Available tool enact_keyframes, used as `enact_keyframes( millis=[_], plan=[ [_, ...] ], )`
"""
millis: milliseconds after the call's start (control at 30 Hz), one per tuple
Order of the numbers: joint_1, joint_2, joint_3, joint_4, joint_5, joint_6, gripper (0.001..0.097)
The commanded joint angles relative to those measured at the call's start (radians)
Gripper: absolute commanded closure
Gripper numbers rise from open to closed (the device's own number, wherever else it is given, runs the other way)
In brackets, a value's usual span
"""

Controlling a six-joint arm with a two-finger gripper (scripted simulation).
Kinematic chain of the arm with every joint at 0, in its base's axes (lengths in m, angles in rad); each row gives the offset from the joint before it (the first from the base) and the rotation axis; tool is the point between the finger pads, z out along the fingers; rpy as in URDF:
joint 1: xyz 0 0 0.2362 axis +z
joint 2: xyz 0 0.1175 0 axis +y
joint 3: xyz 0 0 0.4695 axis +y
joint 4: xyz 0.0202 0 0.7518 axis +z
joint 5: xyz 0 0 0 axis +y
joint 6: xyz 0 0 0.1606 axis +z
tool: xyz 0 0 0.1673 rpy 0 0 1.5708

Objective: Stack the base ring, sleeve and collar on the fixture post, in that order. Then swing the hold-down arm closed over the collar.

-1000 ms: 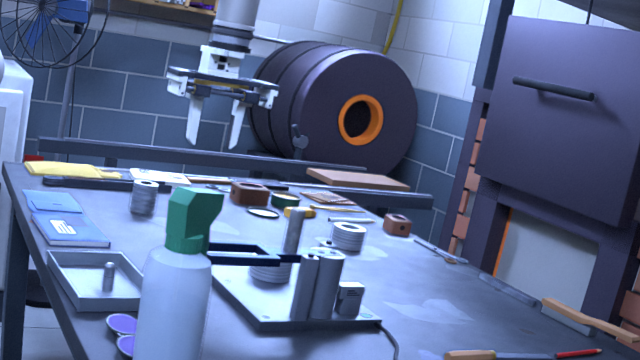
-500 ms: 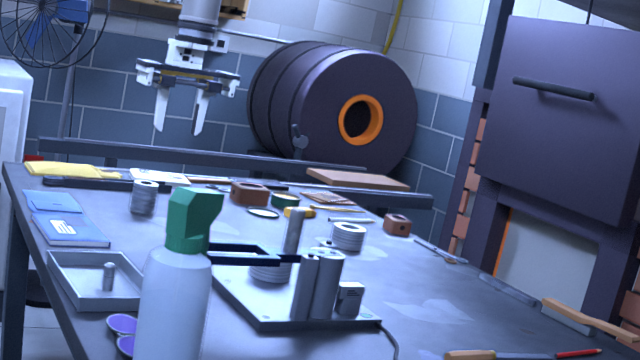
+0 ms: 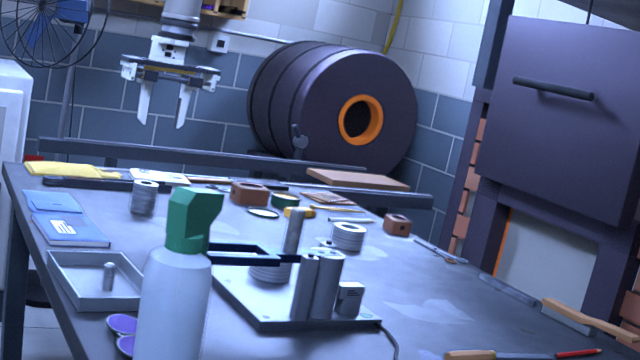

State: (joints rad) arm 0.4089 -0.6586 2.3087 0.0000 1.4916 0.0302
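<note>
A grey ribbed sleeve [image 3: 144, 197] stands upright on the far left of the table, and my gripper [image 3: 163, 119] hangs high above it, open and empty. The fixture post [image 3: 293, 230] rises from a plate [image 3: 295, 300] at the table's middle. A pale base ring [image 3: 270, 272] sits around the foot of the post. The dark hold-down arm [image 3: 245, 254] reaches from the plate's cylinders toward the left, beside the post. A pale collar [image 3: 348, 236] lies on the table to the right of the post.
A large dark drum [image 3: 335, 105] with an orange hole stands behind the table. A white spray bottle [image 3: 175, 280] with a green cap stands in the foreground. A shallow tray [image 3: 95, 280] lies at left. Brown blocks [image 3: 249, 193] [image 3: 397, 224] and small discs lie behind the post.
</note>
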Motion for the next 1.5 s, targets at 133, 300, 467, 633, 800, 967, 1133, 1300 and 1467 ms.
enact_keyframes(
  millis=[133, 300, 467, 633, 800, 967, 1133, 1300, 1467],
  plan=[
    [0.015, 0.001, -0.002, 0.0, 0.0, 0.016, 0.0346],
    [0.022, 0.001, -0.002, 0.0, -0.001, 0.023, 0.0346],
    [0.023, 0.001, -0.002, 0.0, -0.001, 0.024, 0.0346],
    [0.023, 0.001, -0.002, 0.0, -0.001, 0.024, 0.0346],
    [0.023, 0.001, -0.002, 0.0, -0.001, 0.024, 0.0346],
    [0.024, 0.001, -0.001, 0.0, -0.002, 0.024, 0.0346],
    [0.024, 0.004, 0.007, 0.0, -0.012, 0.024, 0.0346],
    [0.024, 0.01, 0.025, 0.0, -0.036, 0.024, 0.0346],
    [0.024, 0.021, 0.048, 0.0, -0.07, 0.024, 0.0346]
  ],
)
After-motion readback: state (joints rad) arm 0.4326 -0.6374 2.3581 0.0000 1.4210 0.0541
